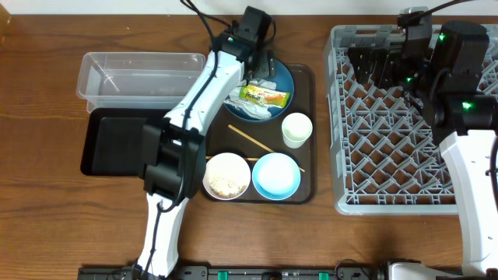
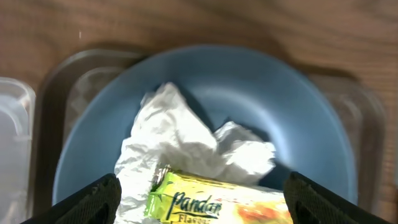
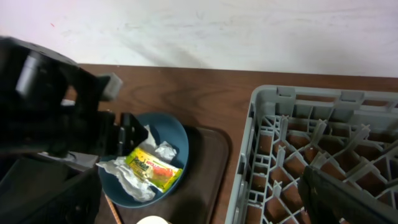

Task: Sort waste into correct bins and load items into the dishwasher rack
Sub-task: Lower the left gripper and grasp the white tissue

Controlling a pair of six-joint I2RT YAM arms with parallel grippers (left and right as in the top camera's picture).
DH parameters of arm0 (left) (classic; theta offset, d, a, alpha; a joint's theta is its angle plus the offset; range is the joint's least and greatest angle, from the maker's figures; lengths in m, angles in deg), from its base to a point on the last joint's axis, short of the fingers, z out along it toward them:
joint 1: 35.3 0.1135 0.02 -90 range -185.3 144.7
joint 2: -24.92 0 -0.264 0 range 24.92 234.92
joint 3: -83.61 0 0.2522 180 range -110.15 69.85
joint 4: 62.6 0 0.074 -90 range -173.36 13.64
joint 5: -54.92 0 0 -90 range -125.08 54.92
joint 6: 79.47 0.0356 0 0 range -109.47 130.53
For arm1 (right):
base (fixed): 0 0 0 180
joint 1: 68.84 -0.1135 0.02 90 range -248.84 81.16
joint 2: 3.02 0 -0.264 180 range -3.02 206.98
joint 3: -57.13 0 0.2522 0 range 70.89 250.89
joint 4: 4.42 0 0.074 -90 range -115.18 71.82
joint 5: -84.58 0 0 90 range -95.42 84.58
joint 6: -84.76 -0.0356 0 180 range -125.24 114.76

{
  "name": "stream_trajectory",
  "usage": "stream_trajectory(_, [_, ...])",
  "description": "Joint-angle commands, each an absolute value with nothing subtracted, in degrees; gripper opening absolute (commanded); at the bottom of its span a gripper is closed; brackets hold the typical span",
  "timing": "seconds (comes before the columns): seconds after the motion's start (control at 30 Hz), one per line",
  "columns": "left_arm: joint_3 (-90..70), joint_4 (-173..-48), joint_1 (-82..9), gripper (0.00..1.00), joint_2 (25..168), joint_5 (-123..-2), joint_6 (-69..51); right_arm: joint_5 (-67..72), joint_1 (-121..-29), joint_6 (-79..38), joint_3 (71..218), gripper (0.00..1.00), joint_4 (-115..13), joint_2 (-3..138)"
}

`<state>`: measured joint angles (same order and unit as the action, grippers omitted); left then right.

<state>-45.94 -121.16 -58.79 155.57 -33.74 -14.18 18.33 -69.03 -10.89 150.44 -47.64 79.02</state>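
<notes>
White left arm (image 1: 204,92) stretches forward, its pincer (image 2: 200,194) gaping wide above the snack wrapper (image 1: 266,96) on the dark blue dish (image 2: 292,112).

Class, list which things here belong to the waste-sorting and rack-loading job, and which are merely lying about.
Job: tissue, snack wrapper, rice, clear tub, black tray, blue dish, white bowl, light blue bowl, cup, chopsticks, grey rack.
Lying about: brown serving tray, wooden table.
</notes>
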Motion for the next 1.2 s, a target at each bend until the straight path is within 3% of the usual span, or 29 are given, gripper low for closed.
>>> stream_trajectory(0.0, [-46.75,-122.45,-59.16,0.86,157.50,-31.05,-17.83,18.35,-69.62,-10.32,151.36,0.99,-48.03,79.12])
stream_trajectory(0.6, [-45.87,-122.19,-59.29,0.84,165.17,-28.40,-17.83,18.33,-69.62,-10.30,151.36,0.99,-48.69,79.12])
stream_trajectory(0.67, [-45.87,-122.29,-59.36,0.77,165.58,-28.40,-17.81,18.33,-69.62,-10.30,151.36,0.99,-48.84,79.12])
stream_trajectory(0.73, [-45.87,-122.38,-59.47,0.49,165.85,-28.40,-17.83,18.33,-69.62,-10.30,151.36,0.99,-48.88,79.12])
stream_trajectory(0.87, [-45.87,-122.19,-59.88,0.09,165.87,-28.38,-17.83,18.33,-69.62,-10.30,151.36,0.99,-48.90,79.12])
stream_trajectory(1.17, [-48.15,-122.21,-58.96,0.06,161.69,-31.64,-17.61,18.31,-69.62,-10.30,151.36,0.99,-48.90,79.12])
